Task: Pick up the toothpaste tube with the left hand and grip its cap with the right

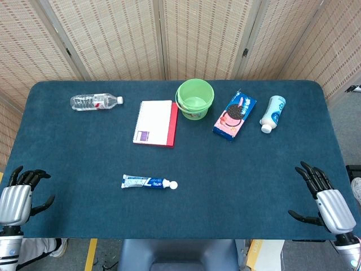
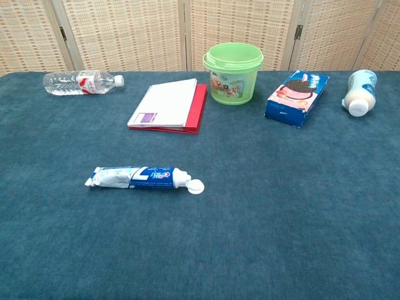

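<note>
Woven cane screens close off the back of the room, and in front of them stands a table covered in dark blue cloth. The toothpaste tube lies flat on the cloth toward the near side, its white cap pointing to the robot's right and its crimped end to the left; nothing touches it. Taking that tube as the marker, a spiral notebook with a white cover over a red one lies beyond it, and farther back and to the left of the tube a clear water bottle rests on its side. Beyond the tube and to its right stands a green bucket, just beside the notebook's far corner, then a blue cookie box, then a white bottle lying with its cap toward the near edge. The left hand hovers at the near left corner, well apart from the tube, fingers spread and holding nothing. The right hand sits at the near right corner, equally far from the cap, fingers likewise apart and empty. Neither hand shows in the chest view.
</note>
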Tool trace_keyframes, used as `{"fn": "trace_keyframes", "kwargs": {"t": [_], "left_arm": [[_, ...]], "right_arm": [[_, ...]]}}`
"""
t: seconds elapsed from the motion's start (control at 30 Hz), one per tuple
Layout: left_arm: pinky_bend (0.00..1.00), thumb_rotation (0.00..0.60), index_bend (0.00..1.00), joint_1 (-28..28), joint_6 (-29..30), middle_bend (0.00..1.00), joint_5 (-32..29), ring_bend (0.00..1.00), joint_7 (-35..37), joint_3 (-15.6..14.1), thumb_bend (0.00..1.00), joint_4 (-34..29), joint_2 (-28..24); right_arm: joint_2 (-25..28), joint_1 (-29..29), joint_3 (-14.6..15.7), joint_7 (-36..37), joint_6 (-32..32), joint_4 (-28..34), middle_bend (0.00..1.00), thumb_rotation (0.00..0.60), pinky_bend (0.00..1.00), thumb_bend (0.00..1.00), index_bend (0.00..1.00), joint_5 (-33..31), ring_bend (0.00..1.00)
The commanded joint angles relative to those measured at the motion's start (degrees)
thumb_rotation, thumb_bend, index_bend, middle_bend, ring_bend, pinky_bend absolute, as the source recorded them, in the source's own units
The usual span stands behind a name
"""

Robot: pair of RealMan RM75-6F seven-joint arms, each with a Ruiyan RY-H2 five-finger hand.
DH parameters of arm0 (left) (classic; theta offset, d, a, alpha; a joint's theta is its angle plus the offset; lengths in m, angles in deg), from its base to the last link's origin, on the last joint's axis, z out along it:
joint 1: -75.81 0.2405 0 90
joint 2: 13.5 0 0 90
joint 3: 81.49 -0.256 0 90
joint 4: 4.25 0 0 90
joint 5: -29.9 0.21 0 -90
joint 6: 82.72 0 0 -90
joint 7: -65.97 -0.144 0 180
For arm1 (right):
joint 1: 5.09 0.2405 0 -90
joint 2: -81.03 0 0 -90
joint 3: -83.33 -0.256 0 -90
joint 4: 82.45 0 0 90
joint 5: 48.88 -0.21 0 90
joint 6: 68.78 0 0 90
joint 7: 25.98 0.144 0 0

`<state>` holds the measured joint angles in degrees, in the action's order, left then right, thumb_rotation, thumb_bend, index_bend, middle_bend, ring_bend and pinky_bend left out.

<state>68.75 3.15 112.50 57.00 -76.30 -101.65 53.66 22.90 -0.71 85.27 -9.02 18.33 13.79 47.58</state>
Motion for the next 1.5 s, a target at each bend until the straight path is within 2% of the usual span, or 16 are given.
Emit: {"fn": "trace_keyframes", "kwargs": {"t": [0.03, 0.4, 0.63, 0.83, 1.1, 1.5], "left_arm": [[0.13, 0.6, 0.37, -0.3, -0.4, 0.33, 0.1, 0.26, 0.2, 0.0, 0.29, 0.1, 0.1], [0.13, 0.6, 0.31, -2.6, -2.3, 0.33, 3.1, 0.26, 0.6, 0.1, 0.29, -1.1, 0.0], [0.12, 0.6, 0.24, -7.6, -8.5, 0.32, 6.2, 0.24, -1.0, -0.4, 0.28, -2.9, 0.8], [0.12, 0.6, 0.2, -12.3, -14.7, 0.29, 6.4, 0.23, -2.9, 0.0, 0.28, -2.8, 3.4], [0.12, 0.6, 0.19, -18.4, -23.5, 0.28, 2.4, 0.23, -6.4, 1.0, 0.28, -0.1, 9.8], [0.12, 0.6, 0.22, -24.0, -29.8, 0.28, -6.7, 0.23, -10.1, 3.1, 0.31, 5.3, 17.0]], "right_arm": [[0.0, -0.3, -0.1, 0.0, 0.5, 0.1, 0.0, 0.589, 0.0, 0.0, 0.0, -0.1, 0.0], [0.4, -0.9, -0.5, 0.2, 2.3, 0.3, 0.0, 0.588, 0.0, 0.0, 0.0, 0.1, 0.0], [0.6, -0.9, -0.6, 0.4, 2.4, 0.2, 0.0, 0.588, 0.0, 0.0, 0.0, 0.3, 0.0], [0.8, -1.0, -0.6, 1.2, 2.4, -0.3, 0.0, 0.59, 0.0, 0.0, 0.0, -0.2, 0.0], [0.9, -0.9, -0.8, 1.7, 2.2, -0.7, 0.0, 0.588, 0.0, 0.0, 0.0, -0.4, 0.0], [1.2, -0.7, -1.0, 2.9, 1.8, -1.2, 0.0, 0.588, 0.0, 0.0, 0.0, -0.7, 0.0]]}}
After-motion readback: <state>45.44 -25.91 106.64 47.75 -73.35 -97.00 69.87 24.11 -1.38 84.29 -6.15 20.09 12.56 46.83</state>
